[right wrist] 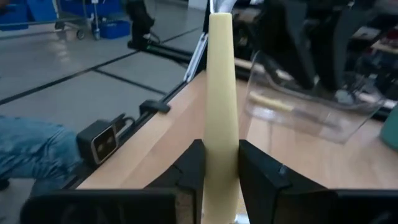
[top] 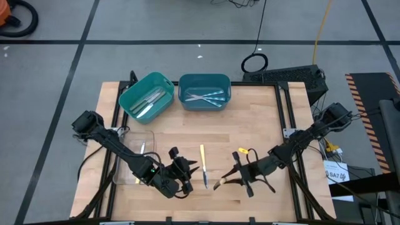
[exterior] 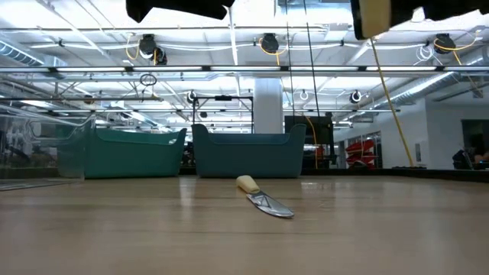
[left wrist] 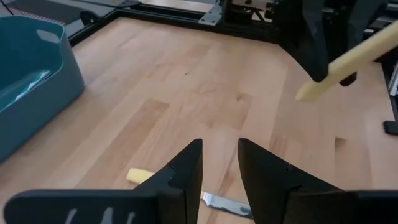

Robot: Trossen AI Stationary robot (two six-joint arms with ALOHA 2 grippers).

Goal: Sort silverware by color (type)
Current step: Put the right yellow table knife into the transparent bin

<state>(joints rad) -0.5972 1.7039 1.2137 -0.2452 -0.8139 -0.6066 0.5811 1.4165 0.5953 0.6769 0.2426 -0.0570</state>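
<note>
My right gripper [top: 234, 177] hovers over the table's near middle, shut on a yellow-handled piece of silverware [right wrist: 221, 93] whose handle end [top: 218, 185] sticks out toward the left arm. My left gripper [left wrist: 219, 163] is open and holds nothing. It hangs above a yellow-handled knife [top: 204, 166] that lies flat on the wood, also seen in the low view as the knife [exterior: 263, 200]. More silverware lies in the two teal bins [top: 147, 94] [top: 205, 92], and one piece [top: 142, 149] in the clear tray [top: 132, 159]. My right gripper pinches the yellow handle [right wrist: 221, 163] between its two fingers, which lie along it. The handle's free end [left wrist: 311, 92] reaches well past the fingertips. The gripper comes nearly level from the table's right. The piece is lifted clear of the table; its working end is just in sight above the handle.
The teal bins stand side by side at the table's far edge. The clear tray sits at the near left, under the left arm. Bare wood lies between the bins and the grippers. Cables and a dark box [right wrist: 102, 142] sit beyond the table's edge.
</note>
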